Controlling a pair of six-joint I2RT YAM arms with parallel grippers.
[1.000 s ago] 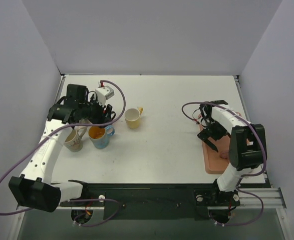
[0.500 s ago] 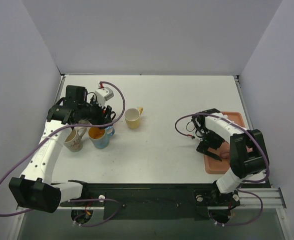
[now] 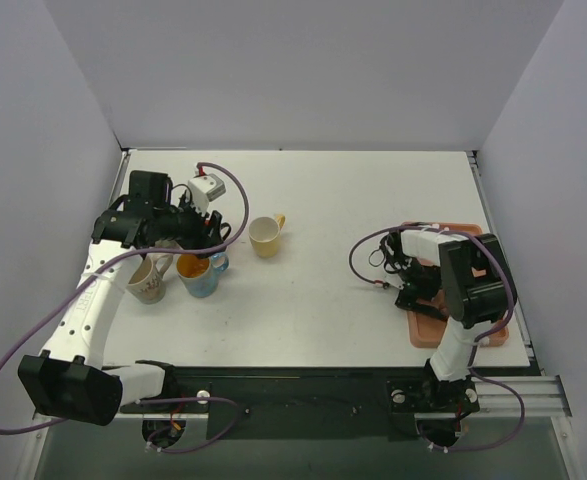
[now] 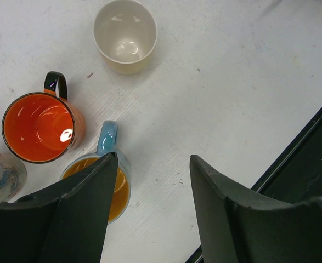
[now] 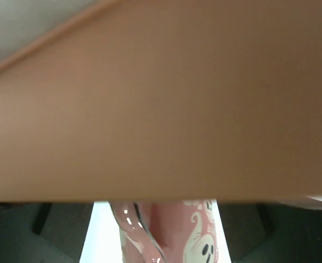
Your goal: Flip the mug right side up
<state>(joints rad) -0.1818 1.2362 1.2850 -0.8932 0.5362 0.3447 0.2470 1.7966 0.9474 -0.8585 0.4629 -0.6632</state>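
Observation:
A pink mug [image 5: 177,233] with white ghost figures shows only in the right wrist view. It sits between two dark fingers, with a sliver of light on its left side. I cannot tell which way up it stands. My right gripper [image 3: 418,293] is low over the left part of the salmon tray [image 3: 488,330] and looks open around the mug. The arm hides the mug in the top view. My left gripper [image 4: 152,159] is open and empty. It hovers above a cluster of upright mugs at the left [image 3: 205,238].
Under the left gripper stand an orange mug [image 4: 37,129], a blue mug with a yellow inside [image 4: 121,186] [image 3: 197,272] and a beige patterned mug [image 3: 147,281]. A cream mug [image 3: 264,236] [image 4: 125,35] stands apart to their right. The tray surface [image 5: 161,109] fills most of the right wrist view.
My right arm has folded back toward its base and brought its gripper down at the tray's left part. The left arm has barely shifted.

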